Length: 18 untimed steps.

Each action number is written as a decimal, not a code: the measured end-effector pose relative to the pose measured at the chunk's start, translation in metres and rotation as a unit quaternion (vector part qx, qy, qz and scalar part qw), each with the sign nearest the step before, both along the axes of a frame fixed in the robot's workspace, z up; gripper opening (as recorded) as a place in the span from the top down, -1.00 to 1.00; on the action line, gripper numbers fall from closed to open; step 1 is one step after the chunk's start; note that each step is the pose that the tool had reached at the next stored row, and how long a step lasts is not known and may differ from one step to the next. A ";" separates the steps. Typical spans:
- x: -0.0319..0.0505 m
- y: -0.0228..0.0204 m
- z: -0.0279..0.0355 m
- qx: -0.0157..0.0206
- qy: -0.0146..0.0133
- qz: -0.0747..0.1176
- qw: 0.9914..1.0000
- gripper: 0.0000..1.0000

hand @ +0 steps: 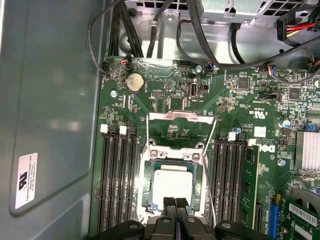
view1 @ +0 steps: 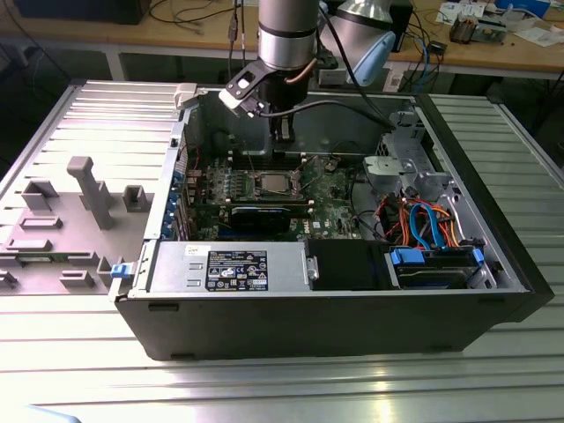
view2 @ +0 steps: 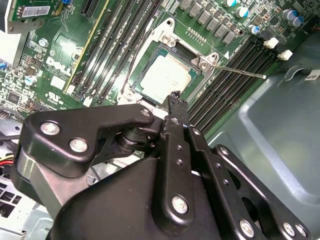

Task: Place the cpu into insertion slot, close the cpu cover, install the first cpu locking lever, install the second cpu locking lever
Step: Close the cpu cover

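Across the exterior view from its left: grey fixtures (view1: 88,198) on the slatted metal table (view1: 79,370), then the open computer case (view1: 335,322), then its blue drive bay (view1: 436,264). In the first wrist view, the cpu (hand: 172,184) lies in the insertion slot (hand: 149,195), flanked by memory slots (hand: 117,175). The cpu cover (hand: 181,115) stands open beyond it and a lever wire (hand: 212,200) lies loose; the gripper (hand: 176,201) hangs over the cpu's near edge, fingers pressed together, empty.

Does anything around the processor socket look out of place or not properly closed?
The thin square silvery metal frame cover is tilted up off the small square silvery-rimmed socket, leaving the dull silver square chip uncovered. One thin wire lever sticks out sideways, unlatched. Nothing looks damaged.
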<state>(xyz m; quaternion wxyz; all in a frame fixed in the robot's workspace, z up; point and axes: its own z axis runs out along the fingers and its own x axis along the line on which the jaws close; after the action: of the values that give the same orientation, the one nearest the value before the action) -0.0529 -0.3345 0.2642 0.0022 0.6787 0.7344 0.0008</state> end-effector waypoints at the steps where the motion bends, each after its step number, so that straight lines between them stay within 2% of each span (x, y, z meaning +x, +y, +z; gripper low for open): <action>1: 0.0000 0.0000 0.0000 0.000 0.000 0.000 1.000 0.79; 5: 0.0033 0.0000 0.0000 0.000 0.000 0.000 1.000 0.79; 10: 0.0136 0.0000 0.0000 0.000 0.001 0.000 1.000 0.79; 18: 0.0137 0.0001 0.0035 0.000 0.001 0.000 1.000 0.79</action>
<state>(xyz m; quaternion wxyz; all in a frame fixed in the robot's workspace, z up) -0.0393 -0.3344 0.2677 0.0018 0.6786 0.7345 0.0004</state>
